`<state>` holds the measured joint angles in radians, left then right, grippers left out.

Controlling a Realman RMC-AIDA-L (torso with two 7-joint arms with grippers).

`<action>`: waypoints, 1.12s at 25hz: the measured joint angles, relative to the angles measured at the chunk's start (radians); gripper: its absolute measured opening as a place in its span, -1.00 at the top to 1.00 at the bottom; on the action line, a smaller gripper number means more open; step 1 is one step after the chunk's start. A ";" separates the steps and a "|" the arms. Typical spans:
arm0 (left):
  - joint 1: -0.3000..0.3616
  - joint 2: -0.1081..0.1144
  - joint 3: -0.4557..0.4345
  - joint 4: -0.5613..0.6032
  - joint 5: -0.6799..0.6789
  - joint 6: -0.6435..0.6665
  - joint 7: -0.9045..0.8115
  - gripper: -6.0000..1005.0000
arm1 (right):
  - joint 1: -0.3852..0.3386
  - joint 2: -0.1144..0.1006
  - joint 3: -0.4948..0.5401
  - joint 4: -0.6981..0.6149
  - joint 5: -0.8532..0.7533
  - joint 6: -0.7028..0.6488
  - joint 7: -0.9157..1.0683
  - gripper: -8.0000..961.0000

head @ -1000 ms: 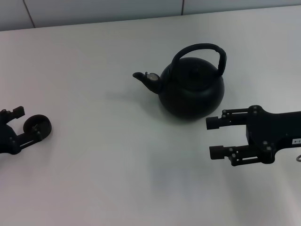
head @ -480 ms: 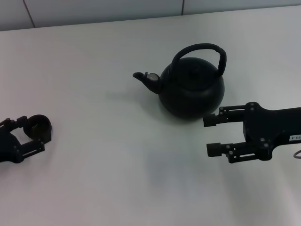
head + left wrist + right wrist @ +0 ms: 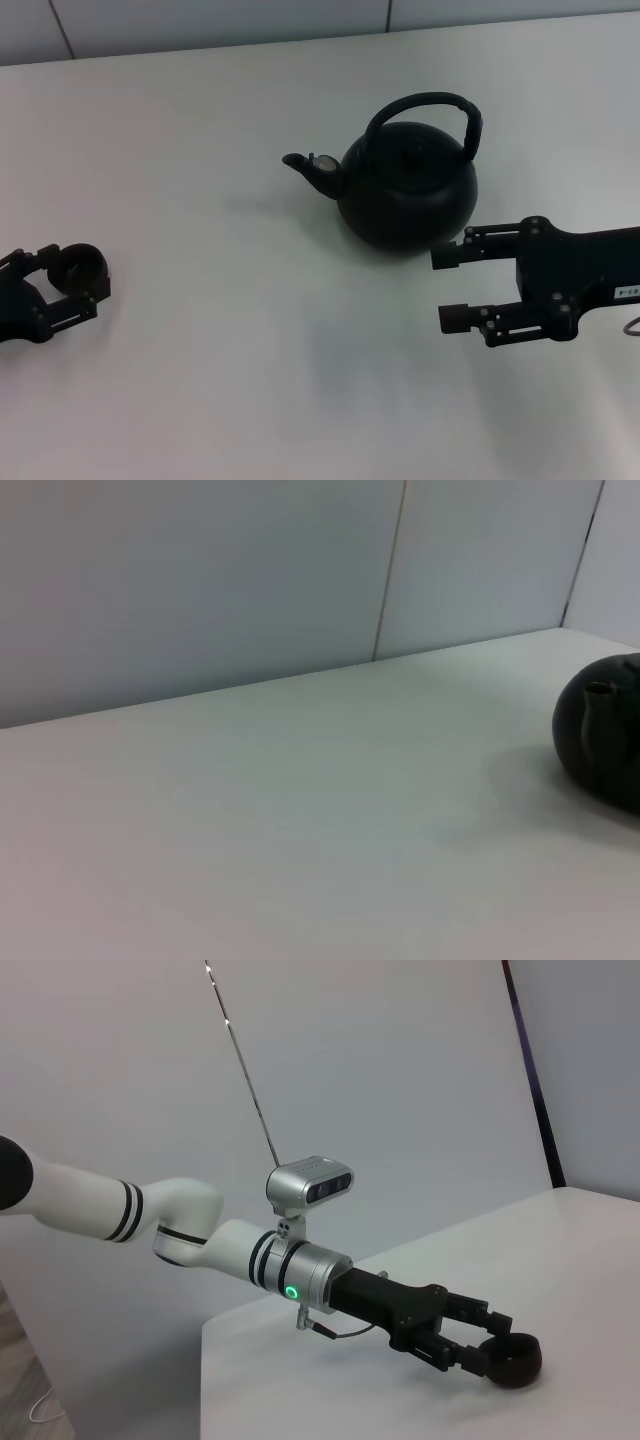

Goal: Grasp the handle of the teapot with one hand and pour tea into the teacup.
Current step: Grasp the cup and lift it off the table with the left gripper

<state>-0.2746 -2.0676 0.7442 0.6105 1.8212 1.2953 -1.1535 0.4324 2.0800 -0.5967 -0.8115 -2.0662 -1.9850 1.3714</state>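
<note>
The matte-black teapot (image 3: 405, 195) stands mid-table, its spout pointing left and its arched handle (image 3: 425, 104) upright over the lid. Its body also shows at the edge of the left wrist view, teapot (image 3: 603, 742). The tiny dark teacup (image 3: 79, 266) sits at the far left, between the fingers of my left gripper (image 3: 70, 282). The right wrist view shows that left gripper (image 3: 478, 1345) open around the teacup (image 3: 512, 1359) low over the table. My right gripper (image 3: 448, 288) is open, level with the table, just right of and in front of the teapot's body, apart from the handle.
The white tabletop (image 3: 250, 380) runs back to a pale panelled wall (image 3: 200, 20). The left arm's white links and wrist camera (image 3: 308, 1185) reach in over the table edge.
The left gripper's fingers stayed open around the teacup and dropped slightly. The right gripper edged left toward the teapot and stayed open. The teapot has not moved.
</note>
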 joint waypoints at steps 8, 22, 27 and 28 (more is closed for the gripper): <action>-0.003 0.000 0.000 0.000 -0.003 -0.007 0.000 -0.72 | -0.001 -0.001 0.001 -0.003 0.000 0.000 0.001 -0.49; -0.008 0.000 0.000 0.002 -0.009 0.005 -0.001 -0.72 | 0.000 -0.003 0.000 -0.005 0.000 0.000 0.003 -0.49; -0.008 0.000 -0.001 0.003 -0.010 0.006 -0.002 -0.72 | 0.002 -0.003 0.000 -0.005 0.000 0.000 0.003 -0.49; -0.008 0.000 -0.004 0.003 -0.010 0.006 -0.002 -0.72 | 0.002 -0.003 0.000 -0.006 0.000 0.000 0.003 -0.49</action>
<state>-0.2822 -2.0677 0.7405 0.6139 1.8115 1.3009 -1.1551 0.4341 2.0769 -0.5966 -0.8174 -2.0662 -1.9848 1.3745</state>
